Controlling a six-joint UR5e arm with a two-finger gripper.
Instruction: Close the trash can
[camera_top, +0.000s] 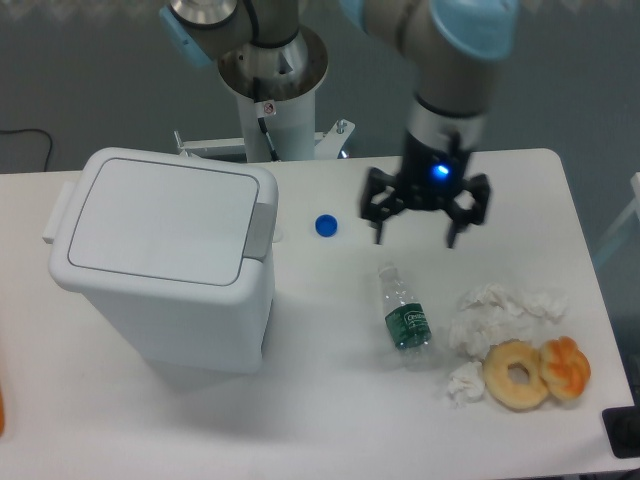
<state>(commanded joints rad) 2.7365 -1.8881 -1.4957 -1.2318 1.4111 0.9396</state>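
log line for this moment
trash can: lid down | gripper: open, empty, right of bin, above table | bottle: lying, uncapped | blue cap: on table
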